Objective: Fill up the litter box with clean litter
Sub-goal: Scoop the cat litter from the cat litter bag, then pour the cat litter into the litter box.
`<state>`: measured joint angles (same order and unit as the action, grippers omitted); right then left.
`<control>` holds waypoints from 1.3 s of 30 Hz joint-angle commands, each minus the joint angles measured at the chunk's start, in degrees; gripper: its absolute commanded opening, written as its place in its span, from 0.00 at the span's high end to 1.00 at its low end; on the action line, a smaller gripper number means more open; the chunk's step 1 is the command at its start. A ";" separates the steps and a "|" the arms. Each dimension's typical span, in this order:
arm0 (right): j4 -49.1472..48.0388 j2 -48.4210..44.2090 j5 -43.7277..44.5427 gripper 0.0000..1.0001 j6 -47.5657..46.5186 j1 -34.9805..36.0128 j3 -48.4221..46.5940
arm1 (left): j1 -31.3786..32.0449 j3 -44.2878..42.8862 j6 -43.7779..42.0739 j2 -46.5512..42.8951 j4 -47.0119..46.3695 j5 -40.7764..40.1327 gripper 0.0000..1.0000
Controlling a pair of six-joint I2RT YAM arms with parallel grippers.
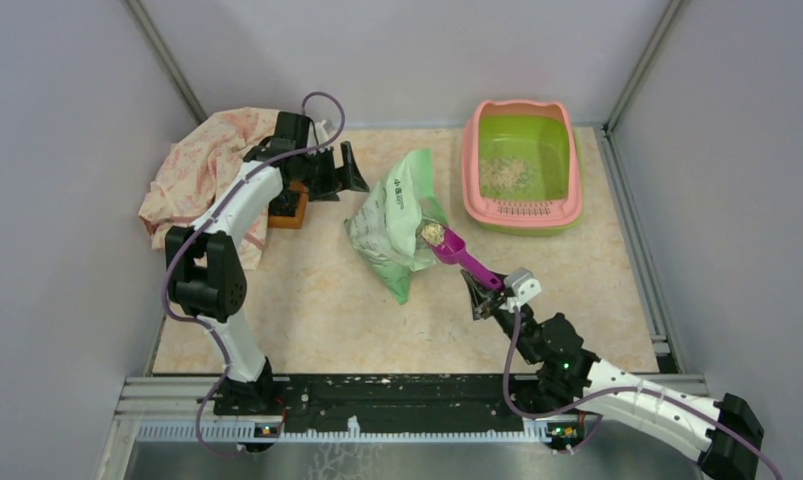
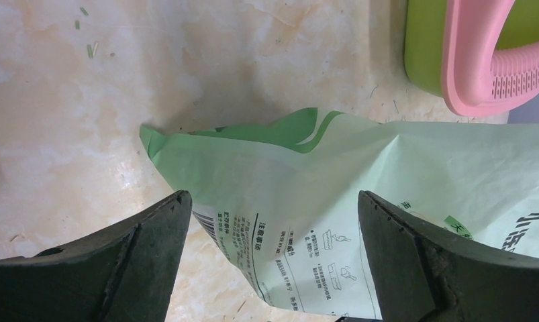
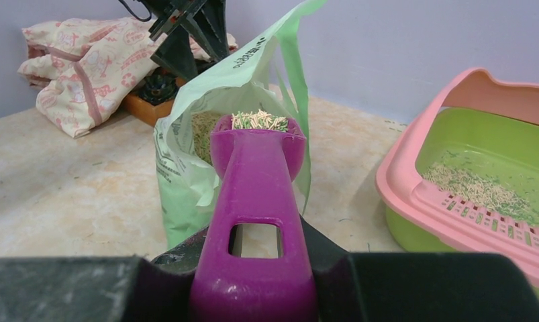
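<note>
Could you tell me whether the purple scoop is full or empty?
Full: litter is heaped in the scoop, which the right pincer holds.

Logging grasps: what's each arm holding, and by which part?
Right gripper grips the purple scoop by its handle end, litter heaped in the bowl. Left gripper is open, holding nothing.

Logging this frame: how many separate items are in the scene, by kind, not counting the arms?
Litter box: 1
Litter bag: 1
Purple scoop: 1
Patterned cloth: 1
Wooden tray: 1
Total: 5
</note>
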<state>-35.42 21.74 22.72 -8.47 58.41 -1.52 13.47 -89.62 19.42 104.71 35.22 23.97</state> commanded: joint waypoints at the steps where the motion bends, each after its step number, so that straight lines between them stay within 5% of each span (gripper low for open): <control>1: -0.90 -2.37 0.20 1.00 -0.85 0.70 -2.79 | 0.23 -2.41 -0.41 -0.56 0.91 -0.80 0.01; 24: 9.47 -13.96 2.16 1.00 -2.41 0.71 -8.67 | 1.44 -5.89 0.31 2.52 1.12 -0.67 0.01; 39: -0.71 -6.63 12.13 1.00 -9.00 0.70 -10.31 | 1.82 -11.11 -0.95 6.38 2.14 2.04 0.01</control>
<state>-28.05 12.93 30.35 -14.22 58.41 -7.75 15.03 -97.65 19.55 109.36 36.58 24.18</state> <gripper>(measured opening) 0.237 0.987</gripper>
